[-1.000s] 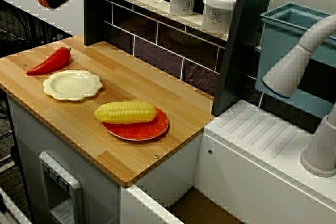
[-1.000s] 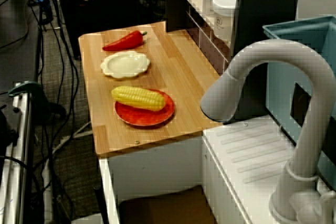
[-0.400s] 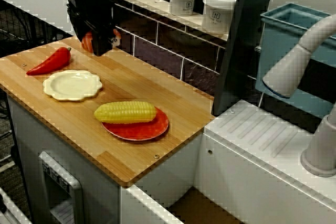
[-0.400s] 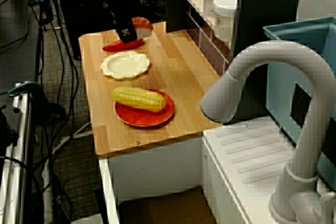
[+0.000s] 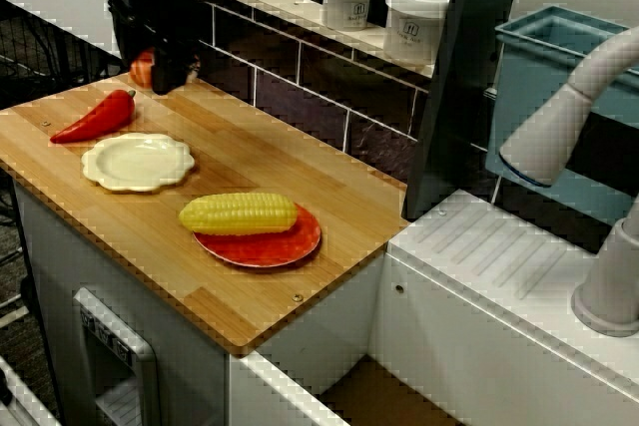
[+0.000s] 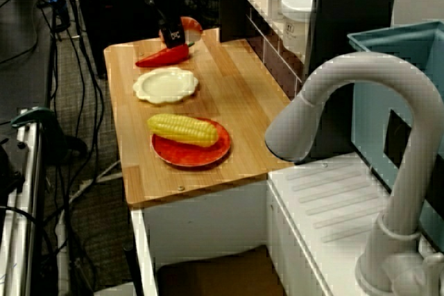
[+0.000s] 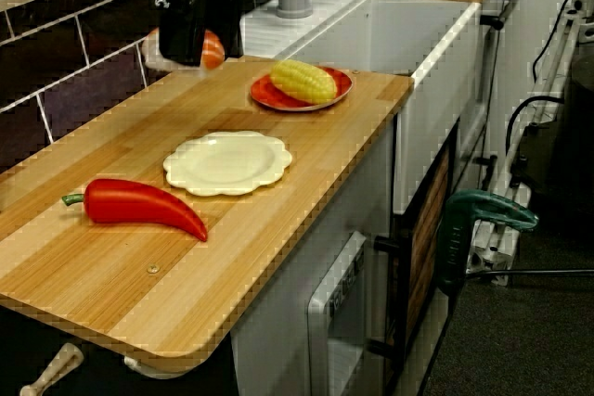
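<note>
Black claw (image 7: pixel 192 48) clamped on an orange and white toy (image 7: pixel 213 49), toy poking out both sides, low over the table (image 7: pixel 306 183), red pepper (image 7: pixel 139 203) nearby

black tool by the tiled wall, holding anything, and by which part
The black tool looks shut on a small orange-and-white toy food piece, gripped across its middle; both ends poke out at the sides.

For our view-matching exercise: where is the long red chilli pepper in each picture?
Close counter view: long red chilli pepper, far left edge.
View over the tap: upper left.
View from the counter's end: lower left, nearest.
Shared landmark: scalloped cream plate beside it.
</note>
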You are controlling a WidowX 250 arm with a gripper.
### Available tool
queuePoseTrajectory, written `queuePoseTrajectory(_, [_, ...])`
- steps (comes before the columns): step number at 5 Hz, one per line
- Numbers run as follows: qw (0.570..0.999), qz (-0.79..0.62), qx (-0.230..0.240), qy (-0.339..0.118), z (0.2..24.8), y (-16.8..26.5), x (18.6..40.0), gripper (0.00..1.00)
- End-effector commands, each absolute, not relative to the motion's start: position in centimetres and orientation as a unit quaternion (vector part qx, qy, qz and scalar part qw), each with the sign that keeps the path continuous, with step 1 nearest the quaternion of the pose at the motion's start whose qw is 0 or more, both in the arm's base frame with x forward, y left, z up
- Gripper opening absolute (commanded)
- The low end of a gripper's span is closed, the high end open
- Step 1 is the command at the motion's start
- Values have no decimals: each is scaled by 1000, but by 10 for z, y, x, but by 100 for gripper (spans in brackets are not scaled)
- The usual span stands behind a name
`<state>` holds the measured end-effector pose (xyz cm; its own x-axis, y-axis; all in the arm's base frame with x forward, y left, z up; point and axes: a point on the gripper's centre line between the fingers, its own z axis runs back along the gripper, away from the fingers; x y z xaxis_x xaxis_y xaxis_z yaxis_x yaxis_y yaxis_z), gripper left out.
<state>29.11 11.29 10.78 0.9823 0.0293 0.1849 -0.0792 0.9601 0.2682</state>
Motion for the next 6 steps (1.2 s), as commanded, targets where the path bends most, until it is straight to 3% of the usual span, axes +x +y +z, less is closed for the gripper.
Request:
queuePoseTrajectory(1, [985, 46, 150, -65, 98, 149, 269, 0])
queuePoseTrajectory(4, [991, 3, 130, -44, 77, 124, 241, 0])
queuePoseTrajectory(6, [991, 42, 111, -62, 73, 120, 241, 0])
